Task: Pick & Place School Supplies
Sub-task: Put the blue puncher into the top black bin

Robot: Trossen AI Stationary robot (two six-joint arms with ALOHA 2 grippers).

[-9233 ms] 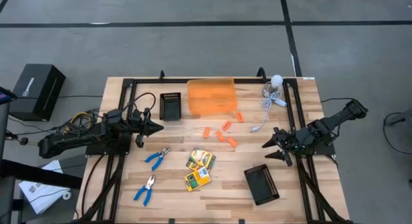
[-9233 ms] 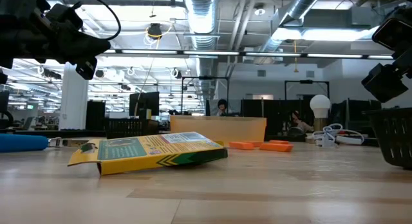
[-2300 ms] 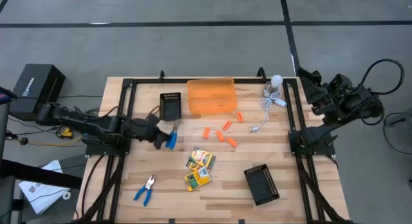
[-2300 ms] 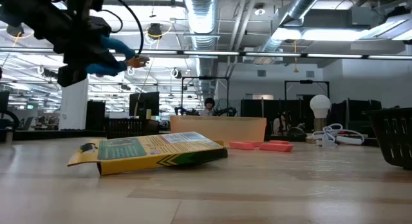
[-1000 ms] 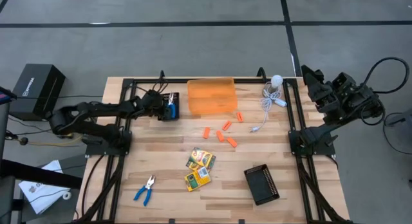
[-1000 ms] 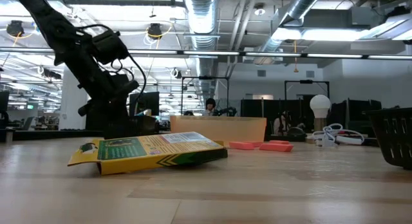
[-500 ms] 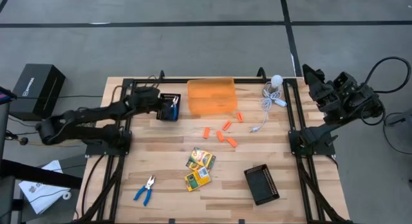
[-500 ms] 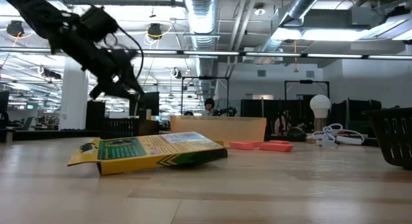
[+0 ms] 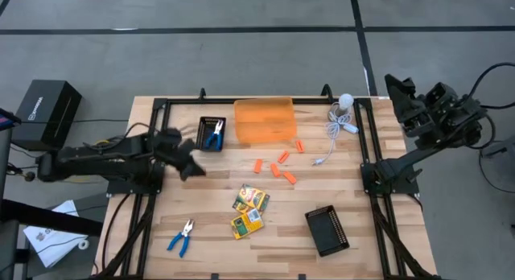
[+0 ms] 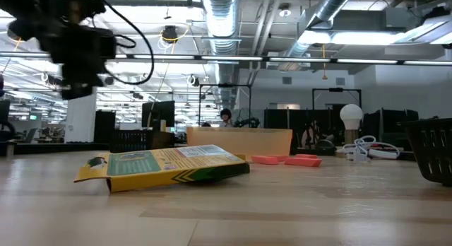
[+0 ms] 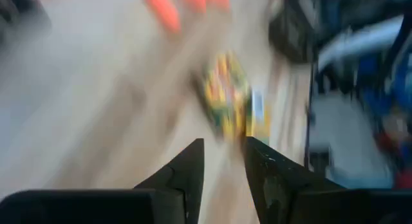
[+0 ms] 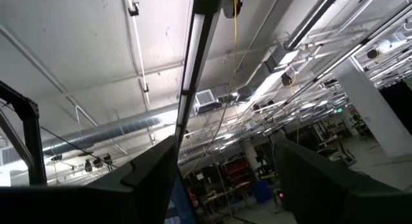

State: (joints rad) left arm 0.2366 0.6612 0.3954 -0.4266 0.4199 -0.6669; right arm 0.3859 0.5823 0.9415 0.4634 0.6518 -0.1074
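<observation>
**One pair of pliers delivered, left arm swings back for more**

A pair of blue-handled pliers [image 9: 213, 136] now lies inside the black ridged tray [image 9: 203, 124] at the far left of the table, where a second ago the left gripper [image 9: 191, 165] was still poised over it. That gripper has since pulled away toward the near side and hangs empty above the bare wood, just near of the tray; its wrist camera shows the two dark fingers [image 11: 182, 174] parted by a narrow gap with nothing between them. The second pliers [image 9: 182, 235] wait at the near left edge, the two crayon boxes [image 9: 250, 199] sit mid-table, and the orange sticks [image 9: 279, 167] lie scattered beyond them, near the orange bin [image 9: 264, 121]. The right gripper [image 9: 400, 91] is parked high off the table's far right corner, jaws partly open, idle. The drop appears complete, leaving most supplies yet to be moved; the remaining pliers look the likeliest next pick.
</observation>
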